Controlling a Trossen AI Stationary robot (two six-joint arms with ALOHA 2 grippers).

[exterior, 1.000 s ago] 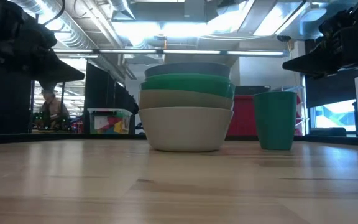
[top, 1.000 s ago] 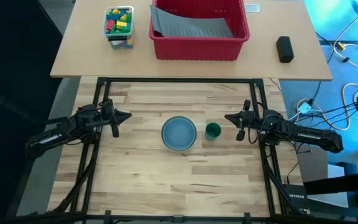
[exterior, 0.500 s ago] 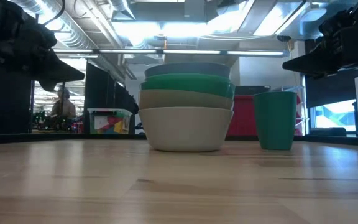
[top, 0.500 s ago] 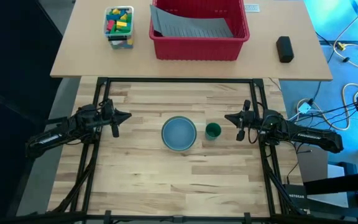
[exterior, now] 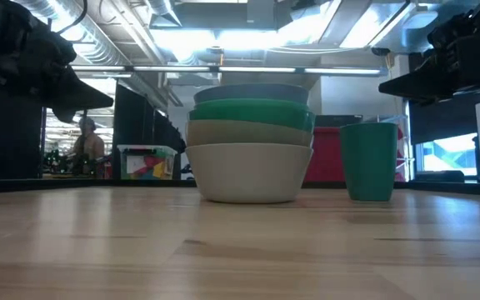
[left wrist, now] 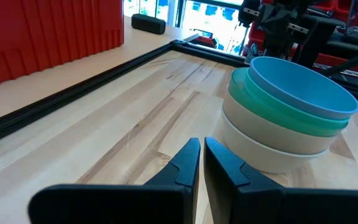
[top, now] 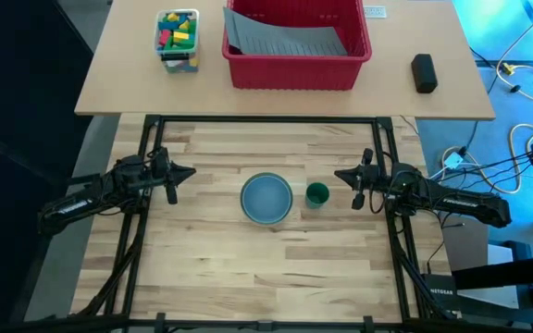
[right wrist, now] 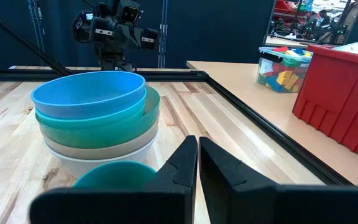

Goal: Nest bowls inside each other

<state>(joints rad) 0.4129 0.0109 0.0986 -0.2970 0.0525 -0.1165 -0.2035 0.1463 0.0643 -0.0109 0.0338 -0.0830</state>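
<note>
nothing has moved on the table since the earlier frame: bowls (top: 266,199) nested upright, mouths up, left gripper (top: 185,172) and right gripper (top: 342,175) both closed, empty, flanking.

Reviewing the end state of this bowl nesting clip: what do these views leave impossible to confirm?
- Bowl count: the stack of bowls shows only its outer rims in the low view; any bowl sitting deeper is hidden by those around it.
- High view: the light blue bowl on top covers everything below.
- Red bin: its contents are partly hidden by a grey sheet.
- Dark green cup: cut off by the right gripper in the right wrist view.
</note>
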